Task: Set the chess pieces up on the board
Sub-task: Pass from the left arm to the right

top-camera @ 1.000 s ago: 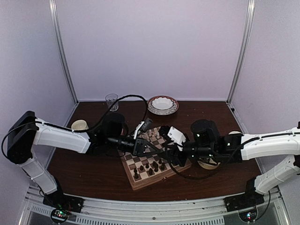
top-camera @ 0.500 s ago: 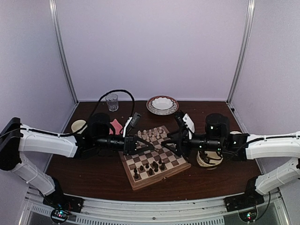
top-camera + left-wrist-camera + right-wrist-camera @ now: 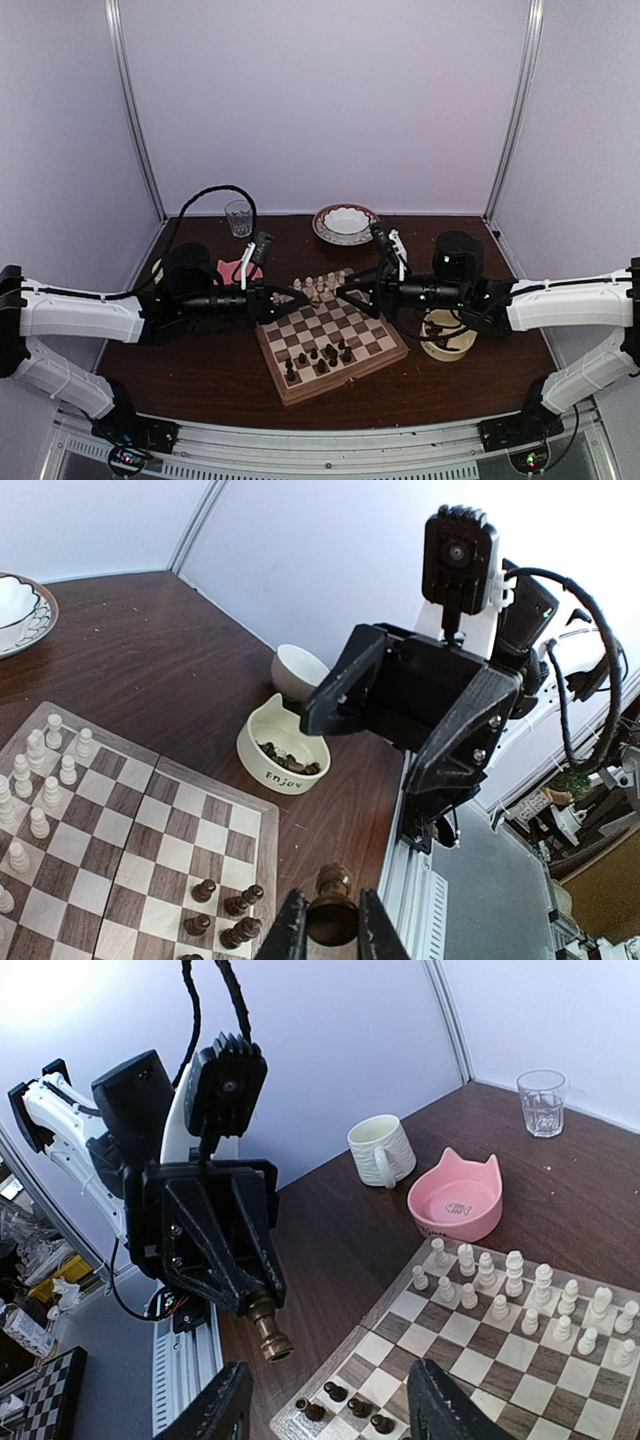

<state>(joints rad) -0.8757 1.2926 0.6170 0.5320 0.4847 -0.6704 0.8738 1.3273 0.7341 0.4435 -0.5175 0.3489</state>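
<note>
Left fingers (image 3: 292, 935), drawn back leftward, pinch a dark chess piece (image 3: 331, 912).

A: What does the left gripper (image 3: 333, 933) hold?
B: One dark brown wooden chess piece (image 3: 332, 898), tipped over, pinched between both fingers

A: And the checked wooden chessboard (image 3: 150, 830)?
B: Dark chessmen (image 3: 205, 890) cluster by the edge nearest that piece, and pale cream chessmen (image 3: 38, 822) line the opposite edge. Just off a corner sits a cream round bowl (image 3: 256, 758) of dark pieces (image 3: 287, 764). The black right gripper (image 3: 362, 767) hangs beside it, jaws parted, nothing between them
</note>
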